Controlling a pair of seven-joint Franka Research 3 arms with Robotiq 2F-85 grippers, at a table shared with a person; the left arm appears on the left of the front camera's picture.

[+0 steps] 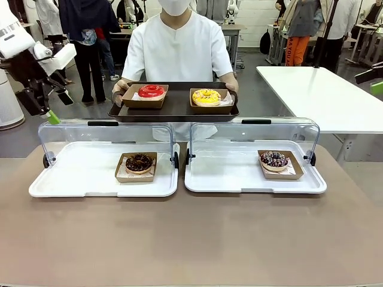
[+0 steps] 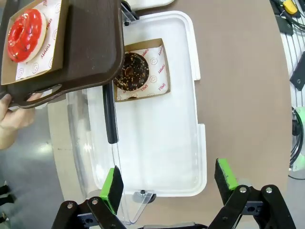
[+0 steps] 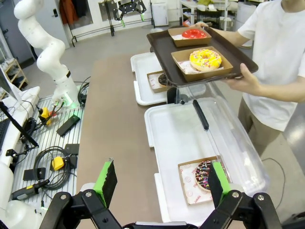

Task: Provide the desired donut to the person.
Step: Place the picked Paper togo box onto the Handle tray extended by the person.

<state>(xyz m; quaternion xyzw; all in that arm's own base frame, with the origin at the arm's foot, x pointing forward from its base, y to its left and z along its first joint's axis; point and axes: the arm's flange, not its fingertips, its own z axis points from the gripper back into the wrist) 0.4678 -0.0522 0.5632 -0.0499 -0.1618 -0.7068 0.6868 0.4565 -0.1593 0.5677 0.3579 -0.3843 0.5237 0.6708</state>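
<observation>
Brown table (image 1: 191,239) — glossy red donut (image 1: 151,91) on person's (image 1: 179,48) tray (image 1: 173,110) — both pincers (image 2: 169,186) (image 3: 162,181) apart.

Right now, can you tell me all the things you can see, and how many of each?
Tray: one, dark brown, held by the person above the table's far edge.
Donuts on tray: two; red donut left, yellow donut right, each in a paper box.
Display cases: two, white with clear lids open; left case, right case.
Donuts in cases: two; chocolate donut left, sprinkled donut right.
Table: one, brown.
Person: one, white shirt.
Left gripper, right gripper: black, green fingers, open.
</observation>
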